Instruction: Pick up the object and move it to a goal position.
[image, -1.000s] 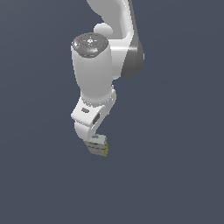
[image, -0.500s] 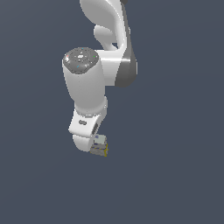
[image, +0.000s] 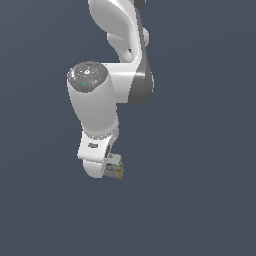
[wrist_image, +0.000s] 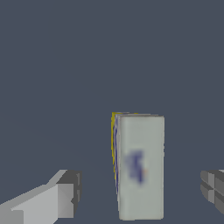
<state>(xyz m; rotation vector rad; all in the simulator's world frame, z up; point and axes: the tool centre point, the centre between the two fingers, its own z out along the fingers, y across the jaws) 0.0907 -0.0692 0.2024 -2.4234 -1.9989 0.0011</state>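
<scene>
Block (image: 114, 167), small box w/ pale grey-white faces, yellow edges and a bluish mark, sits at the tip of the Panda arm (image: 97, 107), at about 4 o'clock from the white hand housing in exterior view. Gripper (wrist_image: 140, 192) fingers (wrist_image: 65, 194) stand apart from block on both sides in wrist view, gaps visible, so claw is spread, not clamping. Plain dark grey-blue backdrop (image: 200, 150) all round; can't tell what block rests on.

One robot arm (image: 100, 105), white. One gripper (wrist_image: 140, 192), two fingers (wrist_image: 61, 197) visible in wrist view. One small box-shaped block (wrist_image: 139, 166), pale grey-white faces, yellow edges, one bluish mark. One plain dark grey-blue backdrop. Total: one object, one arm.
</scene>
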